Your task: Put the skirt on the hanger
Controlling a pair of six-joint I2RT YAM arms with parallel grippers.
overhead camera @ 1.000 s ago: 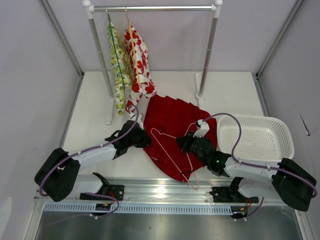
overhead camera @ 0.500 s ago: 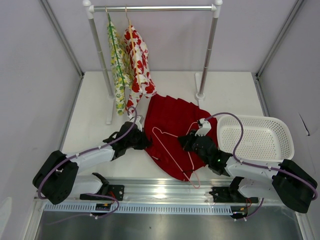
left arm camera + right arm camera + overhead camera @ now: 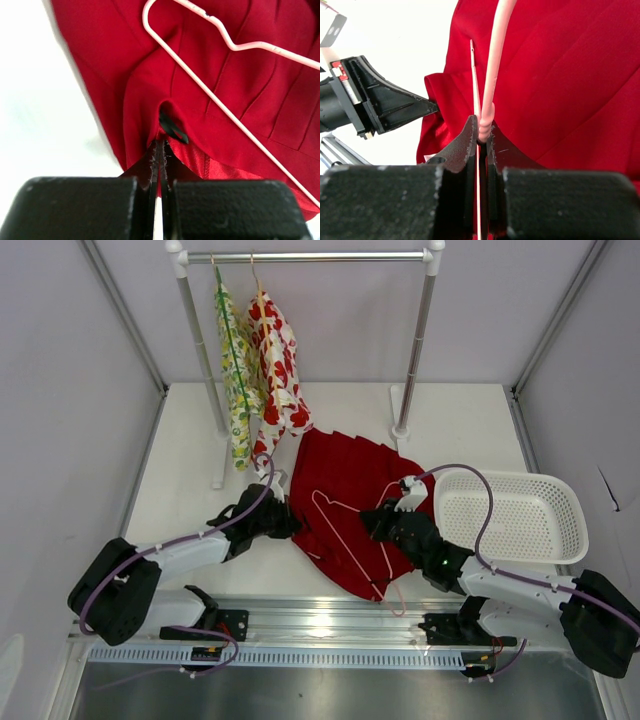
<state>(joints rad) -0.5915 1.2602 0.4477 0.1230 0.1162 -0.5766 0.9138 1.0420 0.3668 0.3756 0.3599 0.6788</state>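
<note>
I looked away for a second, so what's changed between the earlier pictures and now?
The right gripper, shut on the hanger, carried it slightly right and toward the rail across the skirt. The left gripper pinched shut on the skirt's left edge. Skirt, hung garments and basket stayed put.

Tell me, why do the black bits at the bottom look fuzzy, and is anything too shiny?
Left wrist view: the left fingers sit close to the lens and blur; the skirt looks sharper. Right wrist view: the right fingers and hanger blur too. Top view: light glares off the metal rail.
</note>
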